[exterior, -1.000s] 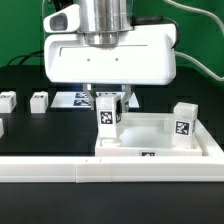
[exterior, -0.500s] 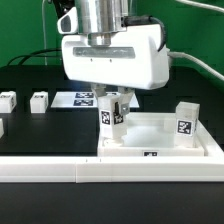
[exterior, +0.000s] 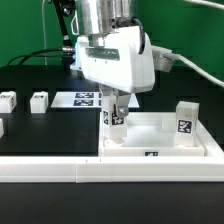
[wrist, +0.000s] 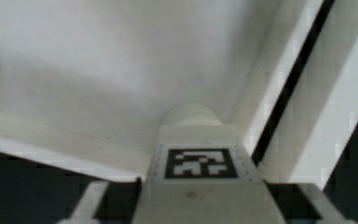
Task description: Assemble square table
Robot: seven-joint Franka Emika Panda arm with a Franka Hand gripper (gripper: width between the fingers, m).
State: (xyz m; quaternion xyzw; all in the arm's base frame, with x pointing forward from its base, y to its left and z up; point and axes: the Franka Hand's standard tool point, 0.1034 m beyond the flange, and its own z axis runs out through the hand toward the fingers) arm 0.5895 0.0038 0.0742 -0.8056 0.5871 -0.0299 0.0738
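While one leg (exterior: 183, 118) stands at a corner of the square top (exterior: 160, 142) and three legs (exterior: 38, 100) sit loose on the table (exterior: 50, 130), my end effector (exterior: 113, 104) straddles a second corner leg (exterior: 113, 122), whether clamped or clear I cannot tell.

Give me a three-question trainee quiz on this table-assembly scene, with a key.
1. True or false: the leg at the exterior view's right stands upright on the table top.
2. The leg under the arm stands: A) in the table top's corner at the exterior view's left; B) on the marker board; C) on the front rail.
3. In the wrist view, what is printed on that leg's face?
Key: 1 true; 2 A; 3 a black-and-white tag.
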